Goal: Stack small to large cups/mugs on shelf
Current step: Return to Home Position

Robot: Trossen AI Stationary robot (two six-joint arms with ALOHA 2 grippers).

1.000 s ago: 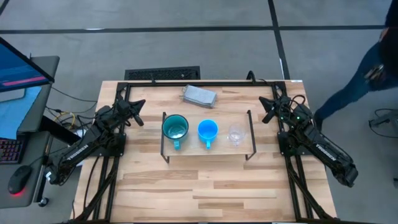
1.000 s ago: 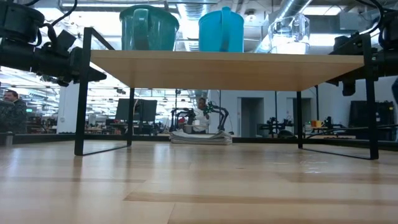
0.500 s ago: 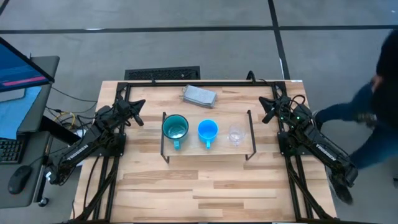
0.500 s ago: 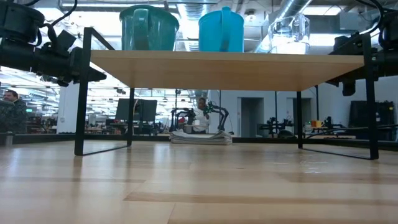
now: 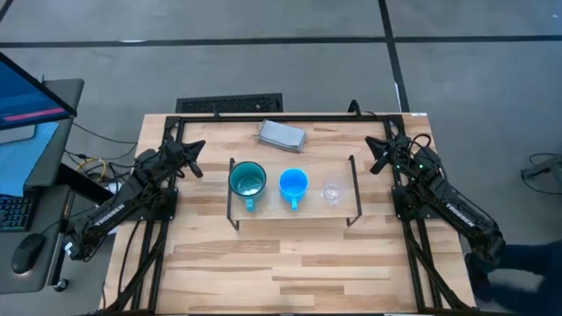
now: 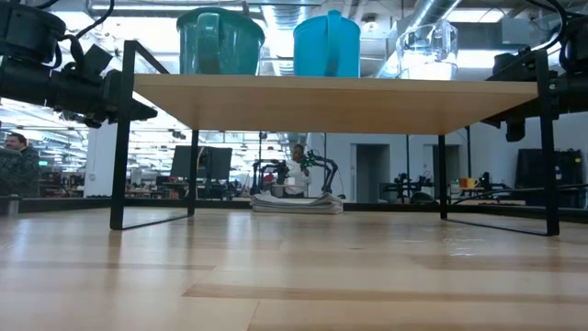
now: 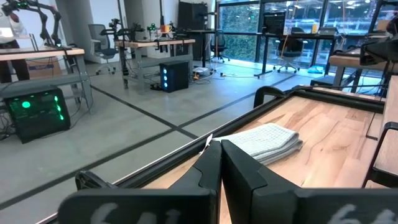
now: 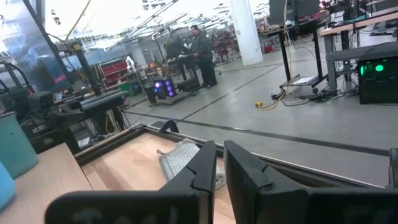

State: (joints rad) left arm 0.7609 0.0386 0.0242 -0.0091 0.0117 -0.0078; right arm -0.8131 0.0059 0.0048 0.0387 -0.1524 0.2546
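A low light-wood shelf on dark wire legs stands mid-table. On its board stand, by their bases, a teal handled mug at the left, a smaller bright blue mug in the middle and a clear cup at the right; they also show in the low view as teal mug, blue mug and clear cup. My left gripper is shut and empty left of the shelf. My right gripper is slightly open and empty right of the shelf.
A folded grey cloth block lies near the table's far edge, also seen in the left wrist view. A dark frame rims the table's far edge. A monitor and desk stand off the table's left.
Neither arm nor any cup has moved. A person beyond the table's right side has walked almost out of the high view.
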